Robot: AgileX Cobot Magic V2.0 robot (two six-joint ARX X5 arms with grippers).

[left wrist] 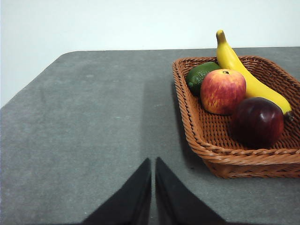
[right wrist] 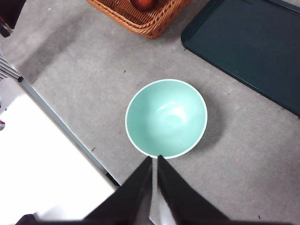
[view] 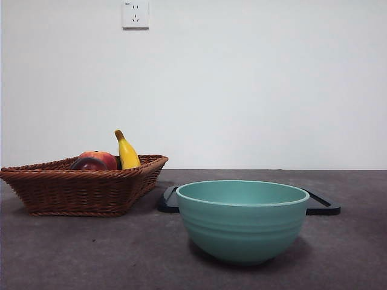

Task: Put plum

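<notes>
Plum [left wrist: 258, 121] sits in the near corner of the wicker basket [left wrist: 243, 159] as the left wrist view shows it, dark maroon and glossy, touching the banana [left wrist: 248, 77] behind it and just beside the red-yellow apple [left wrist: 223, 90]. A green fruit [left wrist: 199, 75] lies further back, partly hidden by the apple. From the front view only the plum's top shows above the basket rim.

The fruit is gathered in the basket, probably as a supply to pick from. A teal bowl [view: 242, 220] stands empty and apart from the basket, open side up, with a dark tray [view: 323, 205] behind it; I judge either could be where the plum is meant to go, since the task names no place.

The left end effector [left wrist: 153, 187] hangs above the bare surface [left wrist: 93, 131] beside the basket, its jaws pressed together and holding nothing. The right end effector [right wrist: 154, 183] hangs high and short of the bowl, jaws likewise together and empty. Nothing has been picked up yet.

A white wall socket [view: 135, 14] bears a tiny mark, too small to read. No other writing or brand is visible.
</notes>
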